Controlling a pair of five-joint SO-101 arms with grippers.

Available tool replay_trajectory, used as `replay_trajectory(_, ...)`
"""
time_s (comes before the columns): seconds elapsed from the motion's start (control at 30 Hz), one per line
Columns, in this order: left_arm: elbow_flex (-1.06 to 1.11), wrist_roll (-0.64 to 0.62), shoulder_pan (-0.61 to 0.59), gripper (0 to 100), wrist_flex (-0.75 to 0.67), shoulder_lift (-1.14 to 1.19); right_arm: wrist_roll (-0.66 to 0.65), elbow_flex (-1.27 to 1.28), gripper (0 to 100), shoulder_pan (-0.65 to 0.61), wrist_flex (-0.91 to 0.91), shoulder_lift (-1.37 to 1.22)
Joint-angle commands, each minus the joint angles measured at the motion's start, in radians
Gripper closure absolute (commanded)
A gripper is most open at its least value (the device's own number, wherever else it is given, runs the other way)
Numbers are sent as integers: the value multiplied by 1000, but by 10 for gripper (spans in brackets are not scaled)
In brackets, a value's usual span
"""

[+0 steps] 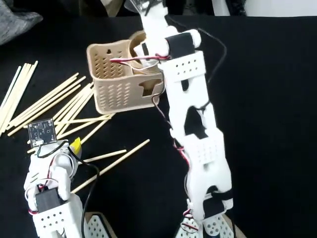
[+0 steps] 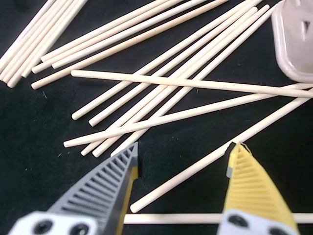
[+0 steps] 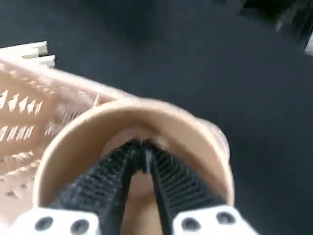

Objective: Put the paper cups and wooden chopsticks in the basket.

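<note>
The beige perforated basket [image 1: 116,87] stands at the back of the black table, with a tan paper cup [image 1: 137,47] in its right part. My right gripper [image 3: 145,149] is down inside that paper cup [image 3: 73,142], fingers pressed together. Wooden chopsticks [image 1: 59,101] lie scattered left of and in front of the basket. My left gripper [image 2: 186,147] hovers open just over the chopsticks [image 2: 161,83], and one stick [image 2: 195,169] runs diagonally between its grey and yellow fingers. In the high view the left gripper [image 1: 74,147] is at the front left.
A bundle of chopsticks [image 1: 17,94] lies at the far left. Two long sticks [image 1: 111,161] lie beside the left arm. A pale rounded corner of the basket [image 2: 296,44] borders the chopstick pile. The black table [image 1: 267,124] stretches to the right of the right arm.
</note>
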State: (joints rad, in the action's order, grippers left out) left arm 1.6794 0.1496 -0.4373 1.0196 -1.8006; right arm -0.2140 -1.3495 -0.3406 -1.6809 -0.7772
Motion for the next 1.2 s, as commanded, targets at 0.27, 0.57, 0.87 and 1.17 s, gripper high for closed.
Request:
replay_trajectory(0.27, 16, 5, 5, 712, -21, -5, -9, -294, 987, 26, -29, -156)
replay_trajectory(0.57, 16, 5, 5, 712, -21, -5, -5, -306, 987, 11, -77, 81)
replay_trajectory(0.87, 15, 0, 4, 712, -20, -5, -9, -306, 987, -34, -80, 337)
replay_trajectory(1.17, 1, -3, -10, 712, -14, -5, -94, 148, 987, 144, -87, 799)
